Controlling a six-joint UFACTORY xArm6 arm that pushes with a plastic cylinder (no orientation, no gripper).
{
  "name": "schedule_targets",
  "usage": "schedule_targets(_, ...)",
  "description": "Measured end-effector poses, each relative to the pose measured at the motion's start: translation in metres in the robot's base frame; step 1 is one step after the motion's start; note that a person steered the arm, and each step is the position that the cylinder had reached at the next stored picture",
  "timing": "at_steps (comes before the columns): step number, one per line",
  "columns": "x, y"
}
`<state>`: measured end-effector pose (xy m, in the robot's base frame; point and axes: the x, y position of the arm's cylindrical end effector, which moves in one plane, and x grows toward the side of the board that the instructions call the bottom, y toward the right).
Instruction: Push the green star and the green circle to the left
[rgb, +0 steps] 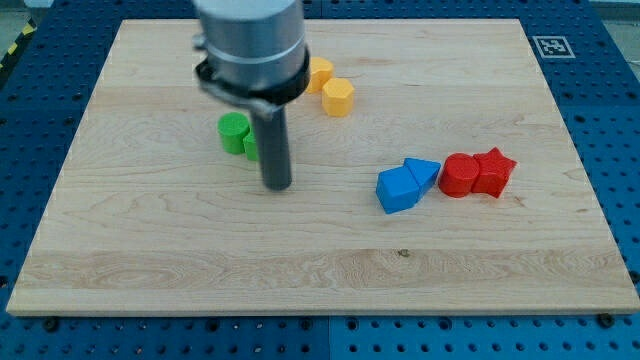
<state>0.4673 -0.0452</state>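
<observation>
**Rod tip planted beside green blocks on wooden board**

My tip (277, 186) rests on the pale wooden board (200, 270), holding nothing; it is a plain rod with no jaws to open or close. To the view's right of the tip, well apart, sit a blue cube-like block (397, 190) touching a blue triangle (422, 172), then a red circle (460, 175) against a red star (493, 171). Just beyond the tip, toward the view's upper left, stands the green circle (234, 132); a second green block (250, 145), its shape mostly hidden by the rod, touches it. Farther still lie two yellow blocks (338, 97), and the blue perforated table (610, 120) surrounds the board.
</observation>
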Motion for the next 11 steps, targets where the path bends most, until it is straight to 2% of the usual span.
schedule_targets(1,-0.022,0.0)
schedule_targets(2,-0.022,-0.006)
schedule_targets(3,0.006,-0.006)
schedule_targets(5,0.006,0.033)
schedule_targets(7,0.006,0.014)
schedule_targets(9,-0.024,0.003)
schedule_targets(11,-0.017,-0.008)
